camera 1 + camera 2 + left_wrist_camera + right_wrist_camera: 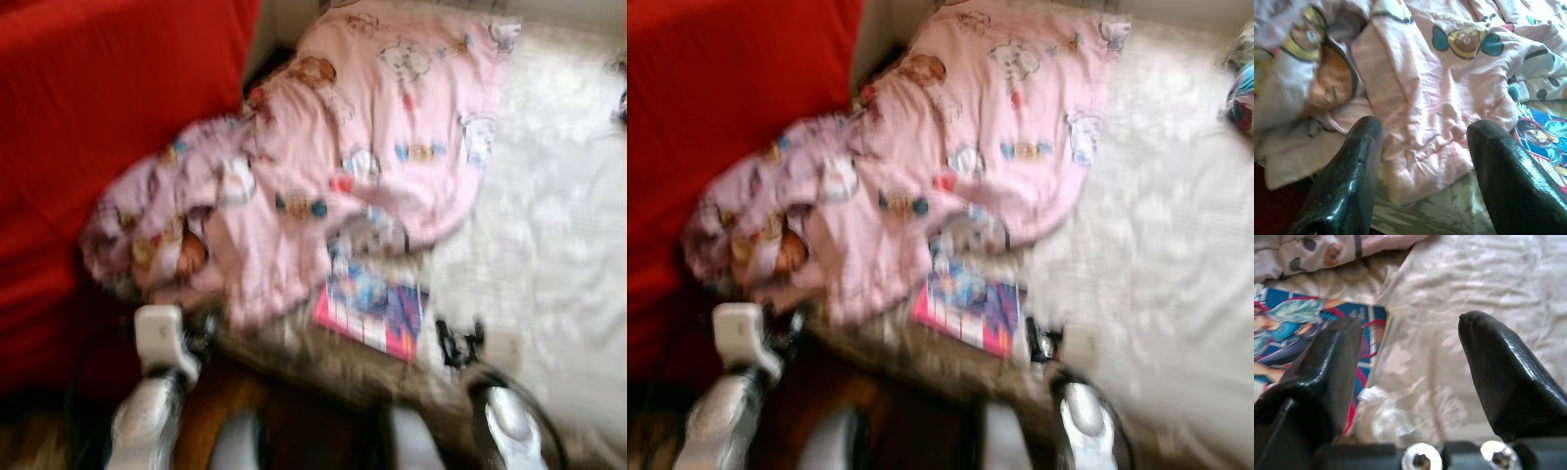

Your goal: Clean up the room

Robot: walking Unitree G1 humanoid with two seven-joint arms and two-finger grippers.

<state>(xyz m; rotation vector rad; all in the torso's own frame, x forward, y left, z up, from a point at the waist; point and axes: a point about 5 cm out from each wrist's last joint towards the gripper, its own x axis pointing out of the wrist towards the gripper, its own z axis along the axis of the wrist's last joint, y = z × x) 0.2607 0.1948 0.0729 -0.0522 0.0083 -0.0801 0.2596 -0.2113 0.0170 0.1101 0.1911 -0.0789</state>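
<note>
Soft, crumpled pink cloth blanket (333,166), glossy printed comic book (370,313) cover, wrinkled matt white sheet (549,245), shiny black fingers (1347,186).

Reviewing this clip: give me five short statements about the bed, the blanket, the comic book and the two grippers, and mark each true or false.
1. A pink cartoon-print blanket lies crumpled on the bed. True.
2. The comic book lies on top of the blanket. False: it lies on the sheet at the blanket's lower edge, one end tucked under it.
3. The left gripper is open, with a blanket fold between its fingers. True.
4. The right gripper is shut on the comic book. False: it is open, empty, above the sheet beside the book.
5. The cover left of the blanket is blue. False: the red cover lies there.
</note>
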